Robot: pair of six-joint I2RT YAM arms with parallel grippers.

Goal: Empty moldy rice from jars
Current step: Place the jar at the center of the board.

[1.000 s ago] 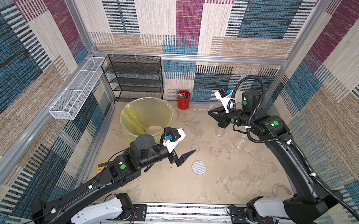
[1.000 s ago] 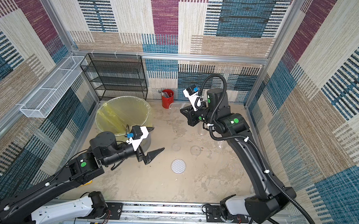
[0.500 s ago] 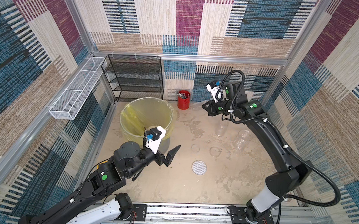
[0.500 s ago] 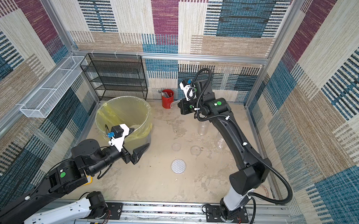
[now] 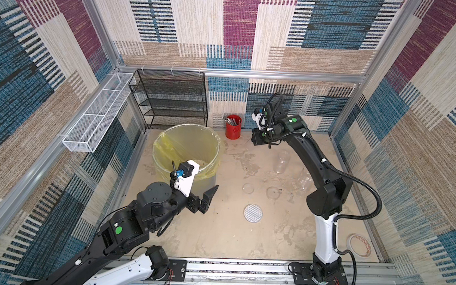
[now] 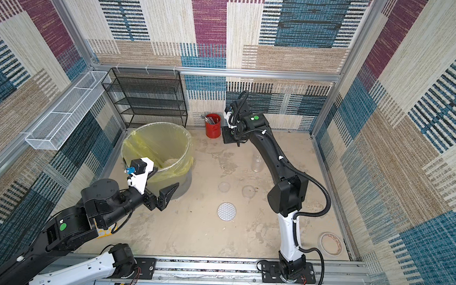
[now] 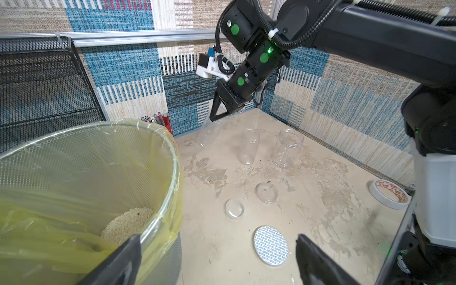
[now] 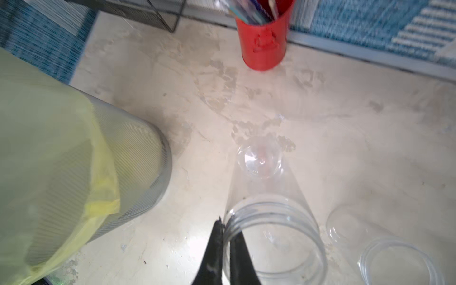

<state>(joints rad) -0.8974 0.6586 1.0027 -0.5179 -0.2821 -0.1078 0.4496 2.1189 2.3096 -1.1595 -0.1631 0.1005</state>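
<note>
Right pincer [image 8: 225, 232] has swung toward the red cup [image 5: 233, 127], nipping a jar [image 8: 271, 204] rim; left pincer [image 7: 218, 238] gapes.

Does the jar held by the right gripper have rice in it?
No, the jar pinched at its rim by the right gripper is clear and bare down to its base.

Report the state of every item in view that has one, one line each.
Left tool, open, empty.
Right tool, shut on held jar's rim.
Held jar, tilted, lidless, empty.
Narrow jar, upright, lidless, empty.
Wide jar, upright, lidless, empty.
Moldy rice, heaped in bin.
Bin, lined, upright.
Clear lids, off, lying flat.
Red cup, upright, holds pens.
</note>
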